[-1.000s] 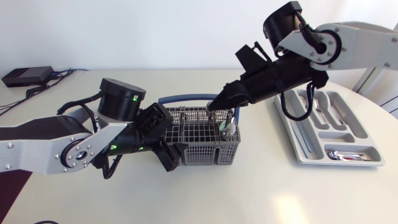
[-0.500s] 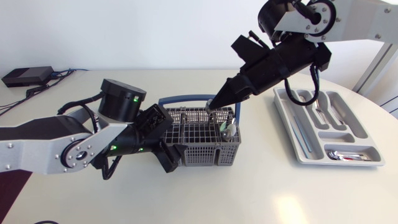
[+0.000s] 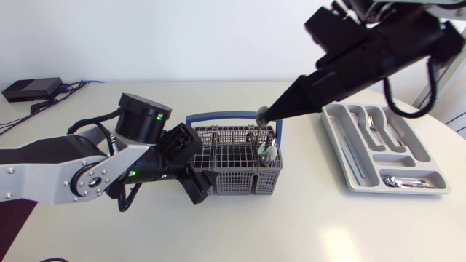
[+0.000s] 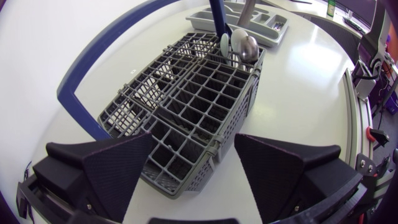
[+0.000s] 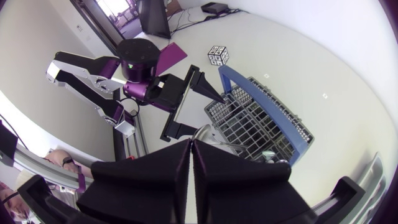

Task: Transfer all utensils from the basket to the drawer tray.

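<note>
- Basket (image 3: 237, 164) on the desk (image 3: 306, 218), spoons (image 3: 268, 151) standing in its end compartment; drawer tray (image 3: 399, 159) well apart;
- left claw (image 4: 193, 146) spread wide astride the basket's end;
- right claw (image 5: 191, 144) pressed together, seemingly pinching a spoon by its bowl.

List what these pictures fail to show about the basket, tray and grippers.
- The pinched edge of the spoon in the right gripper: the gripper's own fingers cover it in right wrist view.
- Basket cells' depths: grid walls hide them, head view.
- Tray far edge: right arm's cable crosses it, head view.
</note>
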